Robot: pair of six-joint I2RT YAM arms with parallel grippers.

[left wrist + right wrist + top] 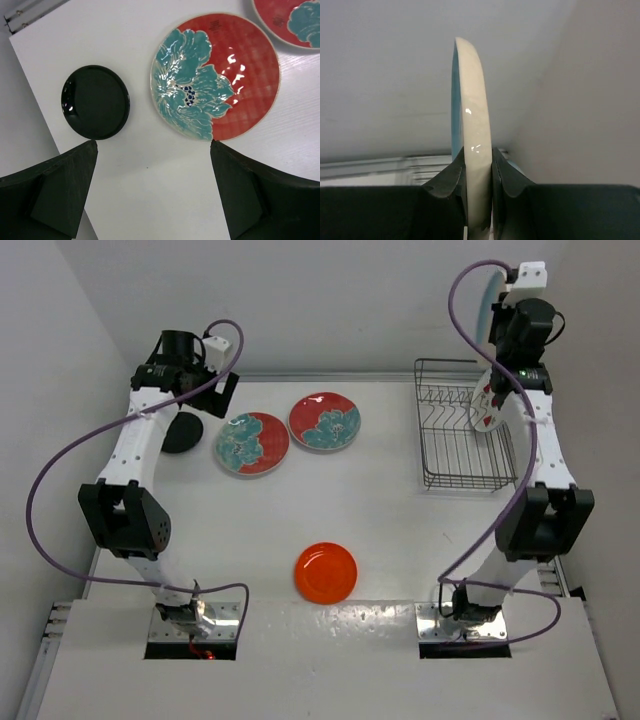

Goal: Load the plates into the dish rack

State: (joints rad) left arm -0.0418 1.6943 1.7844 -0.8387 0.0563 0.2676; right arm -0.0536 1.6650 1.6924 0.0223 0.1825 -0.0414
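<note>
Top external view, read left to right. You see a white table (400, 520) closed in by pale grey walls (330, 300) at the back and on both sides.

At far left, the left arm (130, 455) reaches to the table's rear corner. There the left gripper (153, 147) hangs above the surface with its jaws spread wide, holding nothing.

In the left wrist view, the black plate (95, 102) lies flat close to the table's edge. A floral plate (215, 75) lies flat near it on the right. The second floral plate (326, 421) lies just beside the first, their rims almost meeting.

Nearer the arm bases, at mid-table and well apart from the others, lies the orange plate (326, 572).

At the right rear stands the rack (465, 486). The watermelon plate (487, 405) stands on edge at its right side, partly hidden by the right arm (545, 465).

Above the rack's far end, your right gripper (478, 162) is raised and clamped on the lower rim of the cream-and-blue plate (472, 100). That plate stands upright, edge-on to the wrist camera, with the back wall behind it.
</note>
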